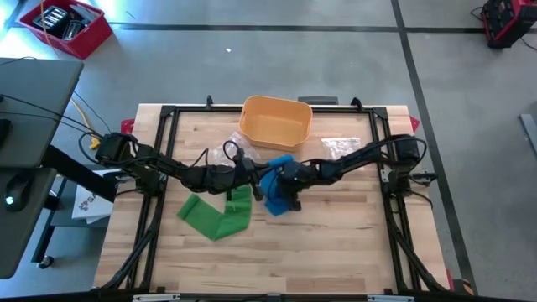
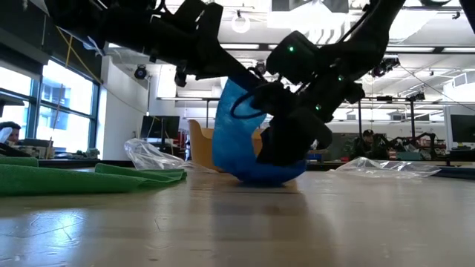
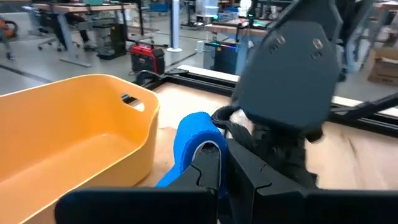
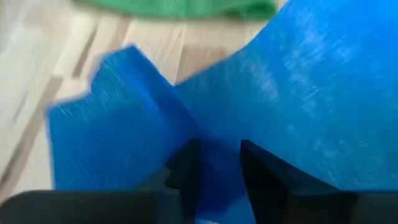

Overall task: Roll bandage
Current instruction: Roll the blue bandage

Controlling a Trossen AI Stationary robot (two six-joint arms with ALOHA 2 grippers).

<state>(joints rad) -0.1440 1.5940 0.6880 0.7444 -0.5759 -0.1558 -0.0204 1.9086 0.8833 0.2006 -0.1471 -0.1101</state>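
Observation:
A blue bandage (image 1: pixel 275 186) is held by my left gripper at the table's middle. In the low view it stands up as a curved band (image 2: pixel 236 141) with its lower part on the wood. My left gripper (image 1: pixel 257 183) comes from the left and is shut on it. My right gripper (image 1: pixel 288 198) comes from the right and is closing on it. A green bandage (image 1: pixel 218 216) lies flat and partly unrolled on the table, near-left of them, touched by no gripper. My left gripper pinches the blue bandage at a curled loop (image 3: pixel 194 138) between its two fingers, coming slanting from the table's left. The loop stands up past the fingertips. How many layers it has cannot be told. My right gripper is closing on a fold of the blue bandage (image 4: pixel 217 146) between its two fingers (image 4: pixel 186 163), coming from the table's right and pointing down. The cloth spreads out on both sides of the fingers, and its lower part (image 2: pixel 261 176) rests on the table.
A yellow bin (image 1: pixel 275 122) stands at the far middle, close behind the grippers. Clear plastic wrappers lie at the far left (image 1: pixel 224 153) and far right (image 1: pixel 340 147) of it. The near-right part of the wooden table (image 1: pixel 319 252) is bare.

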